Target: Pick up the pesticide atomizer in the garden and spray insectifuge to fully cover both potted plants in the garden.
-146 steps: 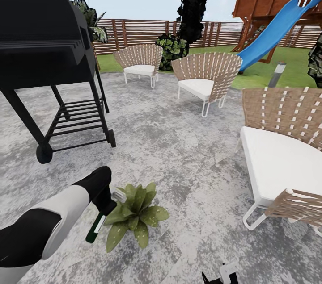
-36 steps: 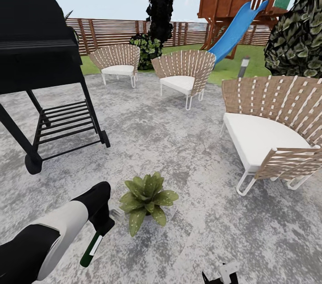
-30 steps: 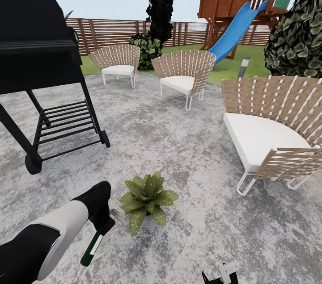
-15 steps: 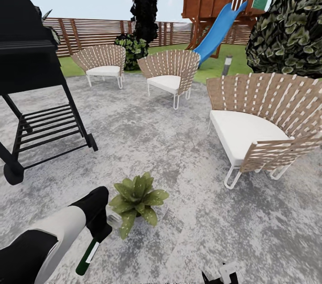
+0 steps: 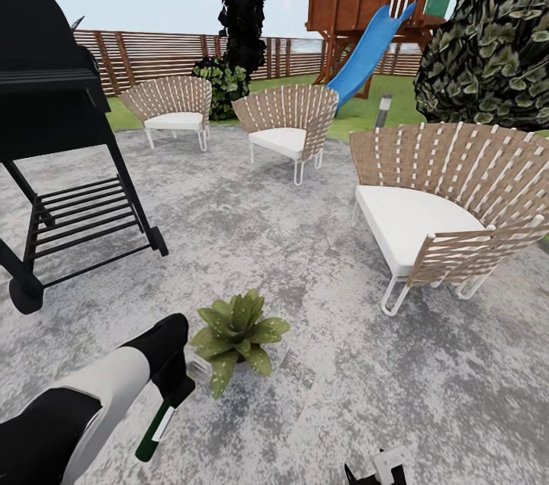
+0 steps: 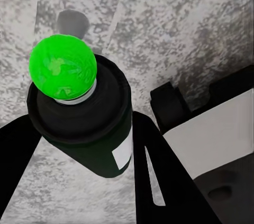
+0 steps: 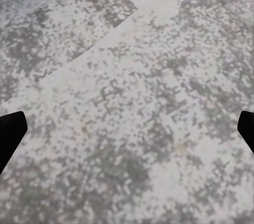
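We see 1 potted plant (image 5: 235,331) on the grey patio (image 5: 305,256), and just beside it our left end effector (image 5: 177,387) is clamped on 1 pesticide atomizer (image 5: 155,429), whose dark green body hangs tilted below the grip, above the paving. In the left wrist view the pesticide atomizer (image 6: 84,123) sits between the 2 black fingers (image 6: 153,171). Our right end effector (image 7: 127,129) is spread wide over bare paving, its 2 tips at opposite edges. We count 3 woven chairs (image 5: 438,203), 1 black grill (image 5: 53,111), 1 blue slide (image 5: 366,58) and 1 bollard lamp (image 5: 383,110).
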`<state>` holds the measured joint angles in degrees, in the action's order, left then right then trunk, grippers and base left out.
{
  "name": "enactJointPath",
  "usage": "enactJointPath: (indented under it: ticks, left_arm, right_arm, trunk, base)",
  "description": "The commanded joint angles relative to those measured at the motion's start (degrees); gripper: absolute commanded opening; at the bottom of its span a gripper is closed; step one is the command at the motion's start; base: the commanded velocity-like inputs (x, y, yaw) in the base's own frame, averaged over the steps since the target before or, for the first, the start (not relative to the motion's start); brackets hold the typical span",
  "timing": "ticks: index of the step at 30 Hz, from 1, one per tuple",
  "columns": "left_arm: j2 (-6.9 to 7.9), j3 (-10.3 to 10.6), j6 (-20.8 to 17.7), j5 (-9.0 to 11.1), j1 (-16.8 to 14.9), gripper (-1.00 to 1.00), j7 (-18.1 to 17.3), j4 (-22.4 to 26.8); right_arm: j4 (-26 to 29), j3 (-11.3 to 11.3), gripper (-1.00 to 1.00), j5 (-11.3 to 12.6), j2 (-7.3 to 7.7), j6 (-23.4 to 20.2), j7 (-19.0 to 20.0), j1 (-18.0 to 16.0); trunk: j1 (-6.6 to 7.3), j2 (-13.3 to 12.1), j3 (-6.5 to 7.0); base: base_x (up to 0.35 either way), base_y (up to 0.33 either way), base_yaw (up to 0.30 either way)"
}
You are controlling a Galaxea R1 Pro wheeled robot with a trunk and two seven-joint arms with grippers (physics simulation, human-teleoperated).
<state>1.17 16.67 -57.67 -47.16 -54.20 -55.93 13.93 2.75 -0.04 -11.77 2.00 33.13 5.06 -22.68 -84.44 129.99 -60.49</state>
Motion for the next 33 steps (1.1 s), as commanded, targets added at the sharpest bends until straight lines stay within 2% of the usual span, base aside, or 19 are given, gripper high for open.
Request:
enactJointPath:
  ticks: [1,5,11,21,28,33]
  left_arm:
    - [0.07,0.0,-0.3,-0.6,0.0,-1.0,-0.6,0.1]
    - [0.53,0.1,-0.3,-0.6,0.0,-1.0,-0.6,0.1]
    - [0.48,0.1,-0.3,-0.6,0.8,-1.0,-0.4,0.1]
    - [0.55,0.1,-0.3,-0.7,0.9,-1.0,-0.4,0.1]
    - [0.41,0.2,-0.3,-0.7,1.0,-1.0,-0.3,0.0]
    - [0.44,0.3,-0.3,-0.7,1.1,-1.0,-0.3,0.1]
  right_arm:
    - [0.0,0.0,1.0,0.0,0.02,0.2,0.2,0.0]
    - [0.0,0.0,1.0,0.0,0.02,0.2,0.2,0.0]
    - [0.1,-0.1,1.0,0.0,0.02,0.1,0.2,-0.1]
    - [0.1,-0.1,1.0,0.0,0.02,0.2,0.2,0.0]
    - [0.1,-0.1,1.0,0.0,-0.04,0.2,0.2,0.0]
    - [0.1,-0.1,1.0,0.0,0.01,0.2,0.2,0.0]
  trunk:
    - [0.01,0.0,-0.05]
    - [0.01,0.0,-0.05]
    - [0.01,0.0,-0.05]
    - [0.01,0.0,-0.05]
    - [0.01,0.0,-0.05]
    - [0.01,0.0,-0.02]
  base:
    - [0.0,0.0,0.0]
    - [0.0,0.037,0.0]
    - [0.0,0.288,-0.008]
    - [0.0,0.306,-0.243]
    - [0.0,0.298,-0.038]
    - [0.0,0.09,-0.04]
